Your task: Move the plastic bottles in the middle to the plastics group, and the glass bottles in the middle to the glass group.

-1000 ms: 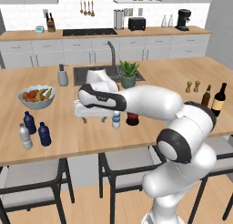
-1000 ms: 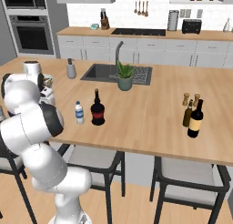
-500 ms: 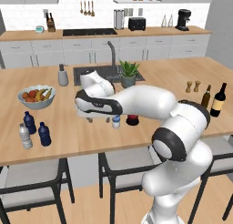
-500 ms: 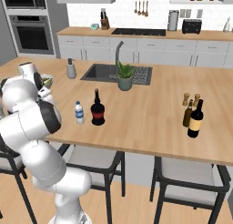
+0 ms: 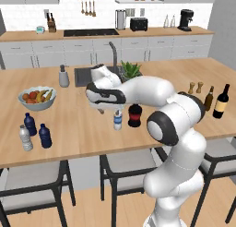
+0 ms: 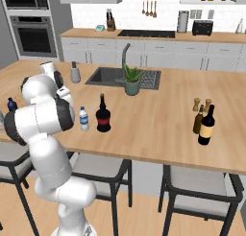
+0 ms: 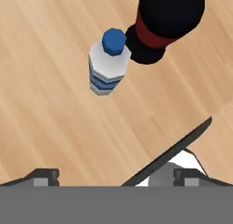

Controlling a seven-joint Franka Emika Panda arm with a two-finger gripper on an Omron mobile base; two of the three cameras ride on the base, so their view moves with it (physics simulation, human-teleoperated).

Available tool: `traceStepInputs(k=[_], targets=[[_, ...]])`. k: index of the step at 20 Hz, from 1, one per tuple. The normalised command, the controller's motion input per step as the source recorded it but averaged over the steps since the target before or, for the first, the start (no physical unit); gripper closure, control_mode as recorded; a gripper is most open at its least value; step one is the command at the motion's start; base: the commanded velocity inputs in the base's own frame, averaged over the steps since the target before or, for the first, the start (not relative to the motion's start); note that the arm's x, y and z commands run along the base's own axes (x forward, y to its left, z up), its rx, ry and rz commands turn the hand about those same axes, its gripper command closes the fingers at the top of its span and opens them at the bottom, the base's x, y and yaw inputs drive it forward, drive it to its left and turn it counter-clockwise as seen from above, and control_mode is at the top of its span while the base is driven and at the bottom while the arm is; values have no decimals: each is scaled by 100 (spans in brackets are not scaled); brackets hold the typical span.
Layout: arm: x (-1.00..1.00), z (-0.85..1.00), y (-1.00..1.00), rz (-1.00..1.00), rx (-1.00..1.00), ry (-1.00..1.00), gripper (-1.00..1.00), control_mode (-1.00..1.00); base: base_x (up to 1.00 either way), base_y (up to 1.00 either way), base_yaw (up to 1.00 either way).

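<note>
**Open claw hangs over the clear bottle at the counter's middle**

While the arm reaches low across the wooden island counter (image 5: pixel 83 134), the gripper (image 5: pixel 102 110) hangs with its jaws spread wide and nothing between them; in the hand view the two fingertips (image 7: pixel 43 175) stand far apart over bare wood. Just ahead of them stands the small clear bottle (image 7: pixel 106 67) with its blue band, a small gap away from the squat black bottle (image 7: pixel 164 22) with the red label; both sit near the middle of the front edge. I judge the wide jaws are meant to drop around the small bottle; the black one so close beside it could be knocked. The plastics group (image 5: pixel 33 131) waits near the counter's front left corner, beside the fruit bowl (image 5: pixel 37 98); the glass group (image 5: pixel 217 99) stands toward the right edge, next to the pepper mills (image 5: pixel 195 87); neither middle bottle has joined its group.
</note>
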Motion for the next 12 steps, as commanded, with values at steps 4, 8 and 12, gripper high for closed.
traceStepInputs(k=[4,8,12], targets=[[29,-11,-50,-6,3,0,-100,-100,0,0,0],[0,-9,-11,0,0,-4,-100,-100,0,0,0],[9,-33,-22,3,0,-21,-100,-100,0,0,0]])
